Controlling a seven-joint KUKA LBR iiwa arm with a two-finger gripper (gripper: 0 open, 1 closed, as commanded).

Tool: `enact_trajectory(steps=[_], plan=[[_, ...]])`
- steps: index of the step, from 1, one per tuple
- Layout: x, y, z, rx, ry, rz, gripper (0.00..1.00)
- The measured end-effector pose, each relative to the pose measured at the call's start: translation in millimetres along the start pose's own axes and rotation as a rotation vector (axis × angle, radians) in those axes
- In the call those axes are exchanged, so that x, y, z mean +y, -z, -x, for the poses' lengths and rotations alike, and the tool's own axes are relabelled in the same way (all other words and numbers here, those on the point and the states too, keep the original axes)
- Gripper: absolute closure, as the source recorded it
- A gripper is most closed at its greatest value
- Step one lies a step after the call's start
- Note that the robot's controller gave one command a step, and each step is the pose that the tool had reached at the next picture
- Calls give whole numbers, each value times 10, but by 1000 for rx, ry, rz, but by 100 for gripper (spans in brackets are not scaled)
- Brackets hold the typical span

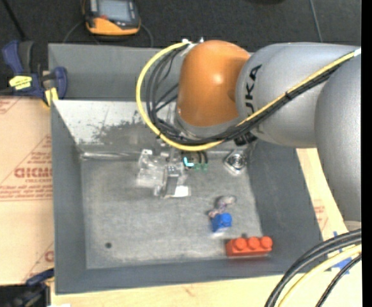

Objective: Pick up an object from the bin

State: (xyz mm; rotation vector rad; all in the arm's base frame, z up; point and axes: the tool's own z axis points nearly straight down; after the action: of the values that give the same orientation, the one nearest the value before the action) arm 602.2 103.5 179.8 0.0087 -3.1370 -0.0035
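- A clear, see-through thing (149, 168) lies near the middle of the bin (109, 229), a bit closer to the back wall.
- The gripper (171, 181) is low, just beside it. I cannot tell if the gripper is open or closed.
- A shiny metal ring (235, 164) sits by the back wall.
- A small blue thing (221, 221) and a red block (248, 245) lie near the front right corner.

Silver-grey arm (301, 101), black KUKA lettering; orange wrist cover (211, 85); yellow and black cables (141, 91) looped; silvery hand (165, 183).
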Motion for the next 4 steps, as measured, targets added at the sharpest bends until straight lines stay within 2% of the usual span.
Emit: enact_trajectory(steps=[1,2,3,4], plan=[[-527,-918,223,-27,251,-2,0],[-287,-1017,546,-23,200,-2,0],[-289,-1005,545,-24,198,0,100],[-369,-58,441,-13,223,-6,100]])
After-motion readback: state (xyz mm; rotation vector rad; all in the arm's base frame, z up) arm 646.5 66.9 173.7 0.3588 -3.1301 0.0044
